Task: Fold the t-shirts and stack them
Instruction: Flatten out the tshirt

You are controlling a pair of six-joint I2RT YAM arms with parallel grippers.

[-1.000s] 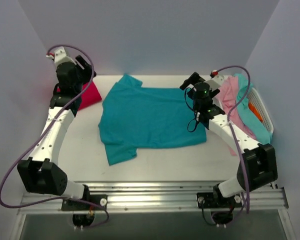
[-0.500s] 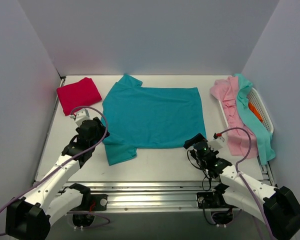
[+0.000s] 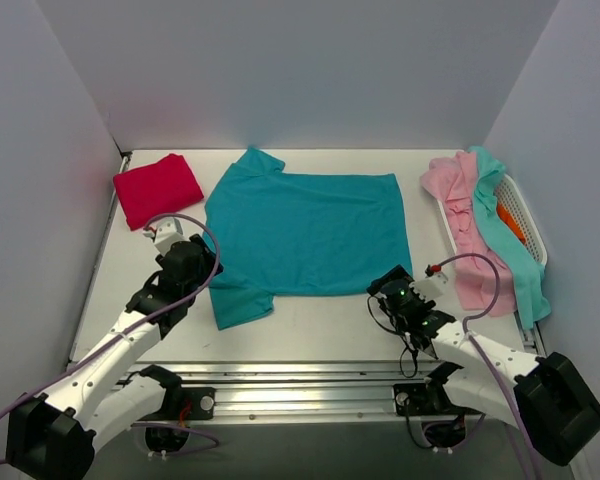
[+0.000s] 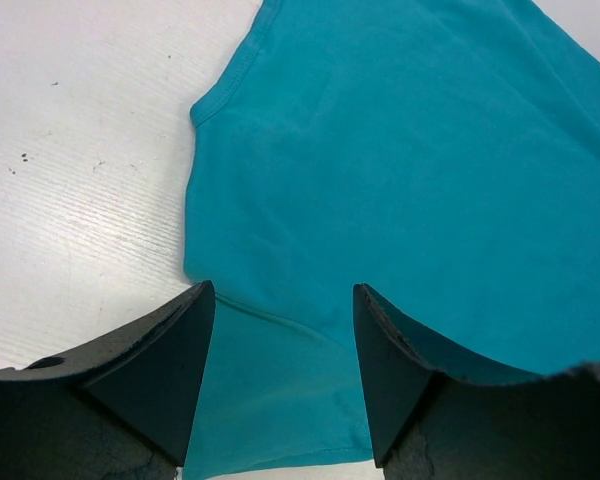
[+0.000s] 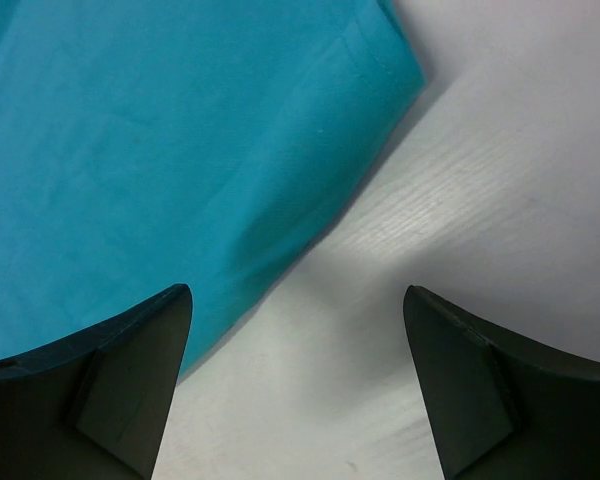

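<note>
A deep teal t-shirt [image 3: 305, 233] lies spread flat in the middle of the table, one sleeve [image 3: 242, 303] pointing toward the near left. My left gripper [image 3: 206, 270] hovers open just over that sleeve; in the left wrist view the teal t-shirt [image 4: 410, 170] fills the space between the black fingers [image 4: 170, 350]. My right gripper [image 3: 383, 285] stands open at the shirt's near right corner, where the teal hem corner [image 5: 380, 70] lies ahead of the fingers [image 5: 130, 350] over bare table. A folded crimson t-shirt [image 3: 157, 189] rests at the far left.
A white basket [image 3: 523, 223] at the right edge holds an orange shirt [image 3: 509, 222]. Pale pink [image 3: 462, 215] and light aqua [image 3: 507, 235] shirts drape over its rim. Grey walls close in the table on three sides; a metal rail [image 3: 300, 385] runs along the near edge.
Both arms swung from the far side of the table to the near edge of the teal shirt. In the last half second each gripper crept closer to the cloth, and both jaws narrowed slightly.
</note>
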